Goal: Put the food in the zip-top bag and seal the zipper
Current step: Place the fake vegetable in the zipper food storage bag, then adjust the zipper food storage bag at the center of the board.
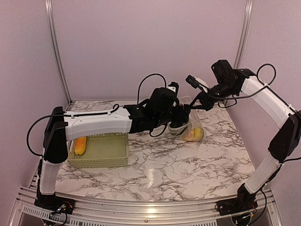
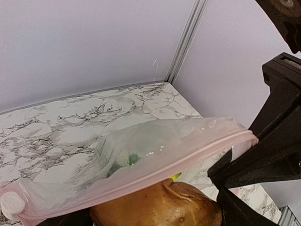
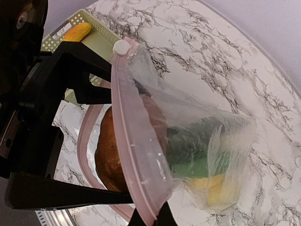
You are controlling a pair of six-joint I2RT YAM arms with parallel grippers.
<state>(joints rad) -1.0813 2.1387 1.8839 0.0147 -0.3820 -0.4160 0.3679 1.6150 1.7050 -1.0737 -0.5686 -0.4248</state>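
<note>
The zip-top bag [image 1: 194,126] hangs over the table's middle, with its mouth toward my left arm. My right gripper [image 1: 192,106] [image 3: 150,220] is shut on the pink zipper [image 3: 123,136] strip at the mouth's edge; a white slider [image 3: 121,46] sits at the strip's far end. Green [image 3: 197,146] and yellow food [image 3: 214,188] lie in the bag's bottom. My left gripper [image 1: 180,121] [image 2: 150,217] holds a brown potato [image 2: 160,207] [image 3: 104,150] in the bag's mouth, with its fingers [image 3: 70,195] spread wide on either side of it.
A pale green lattice basket [image 1: 101,164] stands at the left of the marble table, under my left arm, with one orange-yellow piece [image 1: 81,145] [image 3: 77,32] in it. Purple walls and metal posts close off the back and sides.
</note>
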